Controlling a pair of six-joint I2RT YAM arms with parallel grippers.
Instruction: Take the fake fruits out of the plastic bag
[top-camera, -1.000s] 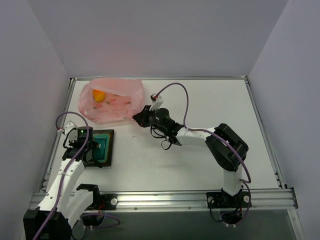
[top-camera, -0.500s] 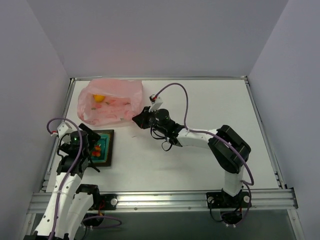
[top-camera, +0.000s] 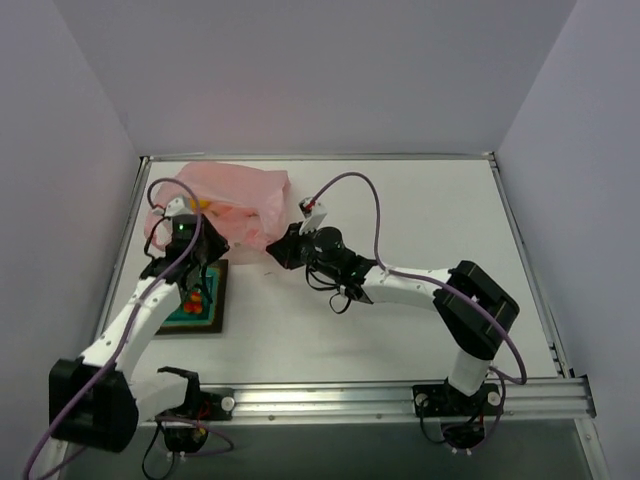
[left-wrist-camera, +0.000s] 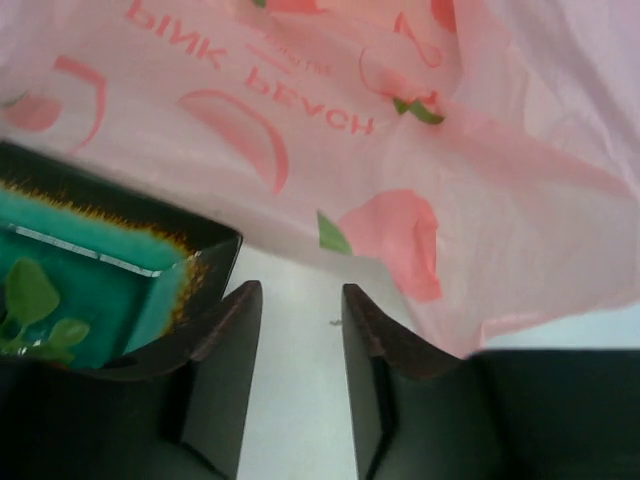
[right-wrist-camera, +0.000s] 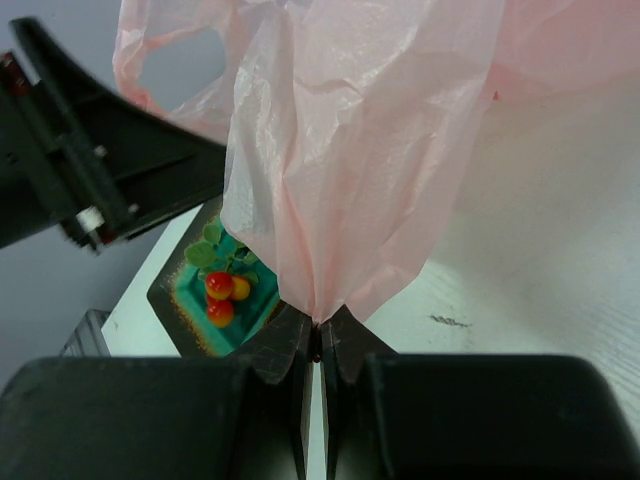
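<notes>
Right gripper (right-wrist-camera: 318, 345) is pressed together on a gathered fold of the plastic bag (top-camera: 235, 195). It pinches the film at the bag's near-right corner, and the film fans out from the pinch toward the far left. Left gripper (left-wrist-camera: 295, 320) has its jaws spread partway with nothing between them; bare table (top-camera: 400, 220) shows through the gap. It sits over the far edge of the tray (left-wrist-camera: 205, 265), with the bag's near edge just beyond the fingertips and, from the wrist view, not touching them. The tray is near-left, just near of the bag, and holds red and yellow-orange fruits (right-wrist-camera: 222, 295) plus green pieces (right-wrist-camera: 205, 250). The bag lies far-left with its long axis running left-right. An orange fruit (top-camera: 201, 204) shows dimly through the film at the bag's left end, directly far of the left jaws. Key relation: that fruit is far of the left gripper and under film, so the left arm is clearly nearer, while the right arm is tied up holding the corner. My read is that the left jaws need the bag mouth, not the wall in front of them. I can't tell from these views which way the mouth faces. Risk: closing on film along with the fruit and dragging the whole bag against the right pinch.
</notes>
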